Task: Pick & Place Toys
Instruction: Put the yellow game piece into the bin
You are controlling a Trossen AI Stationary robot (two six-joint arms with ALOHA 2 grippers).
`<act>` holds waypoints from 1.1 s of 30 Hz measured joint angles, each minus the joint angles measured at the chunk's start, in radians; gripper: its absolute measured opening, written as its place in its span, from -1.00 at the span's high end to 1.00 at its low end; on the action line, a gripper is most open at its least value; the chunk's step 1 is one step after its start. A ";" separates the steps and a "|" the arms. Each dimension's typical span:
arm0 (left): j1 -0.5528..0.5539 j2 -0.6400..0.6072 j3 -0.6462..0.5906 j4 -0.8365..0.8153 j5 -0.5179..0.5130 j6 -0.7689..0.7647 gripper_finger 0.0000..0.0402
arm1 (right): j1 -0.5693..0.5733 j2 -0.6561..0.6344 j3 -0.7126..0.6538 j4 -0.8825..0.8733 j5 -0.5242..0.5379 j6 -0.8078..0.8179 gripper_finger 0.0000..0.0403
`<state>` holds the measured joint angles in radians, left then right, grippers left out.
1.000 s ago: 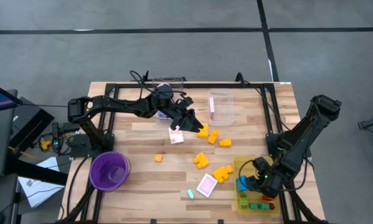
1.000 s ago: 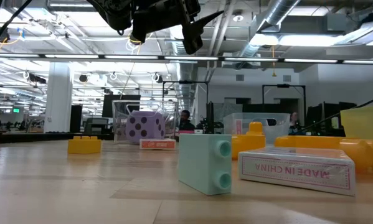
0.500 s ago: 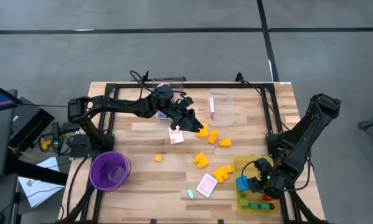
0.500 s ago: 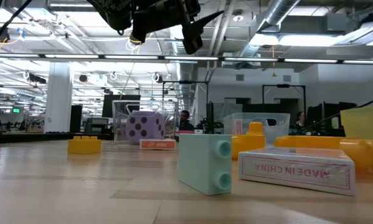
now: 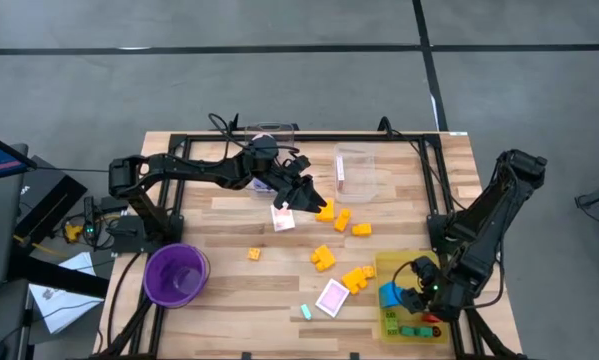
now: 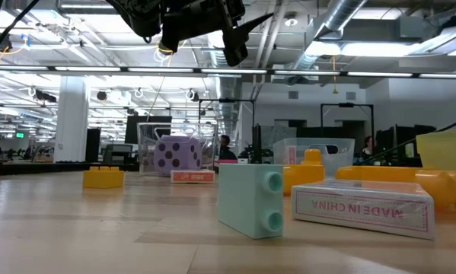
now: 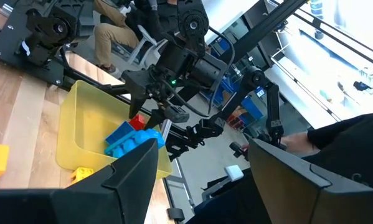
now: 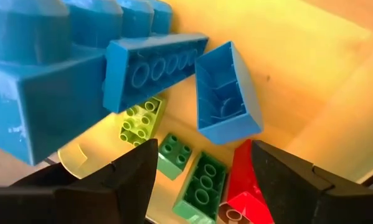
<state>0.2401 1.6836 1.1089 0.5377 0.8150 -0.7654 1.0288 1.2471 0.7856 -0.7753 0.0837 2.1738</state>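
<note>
Left gripper [image 5: 310, 196] is hovering open and empty above the table [image 5: 229, 225], near a pink card [image 5: 281, 218] and scattered orange blocks [image 5: 341, 217]. Right gripper [image 5: 416, 297] is hanging open, holding nothing, over the yellow tray [image 5: 390, 322] containing blue blocks [image 8: 155, 65].

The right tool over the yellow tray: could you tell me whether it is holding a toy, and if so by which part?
Nothing is held. The right tool hangs open above the blocks in the yellow tray, with empty space between its fingers.
</note>
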 joint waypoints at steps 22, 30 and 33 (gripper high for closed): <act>0.000 0.000 0.000 0.000 -0.046 0.009 -0.22 | 0.079 -0.266 0.000 0.061 0.496 -0.284 -0.24; 0.000 0.000 0.000 0.001 -0.175 0.029 -0.22 | 0.069 -0.321 0.000 0.055 0.656 -0.407 -0.24; -0.005 0.000 0.000 0.004 -0.243 0.034 -0.22 | 0.069 -0.345 0.000 0.054 0.708 -0.450 -0.24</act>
<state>0.2347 1.6836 1.1088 0.5416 0.5718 -0.7312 1.0979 0.9017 0.7860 -0.7217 0.7916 1.7236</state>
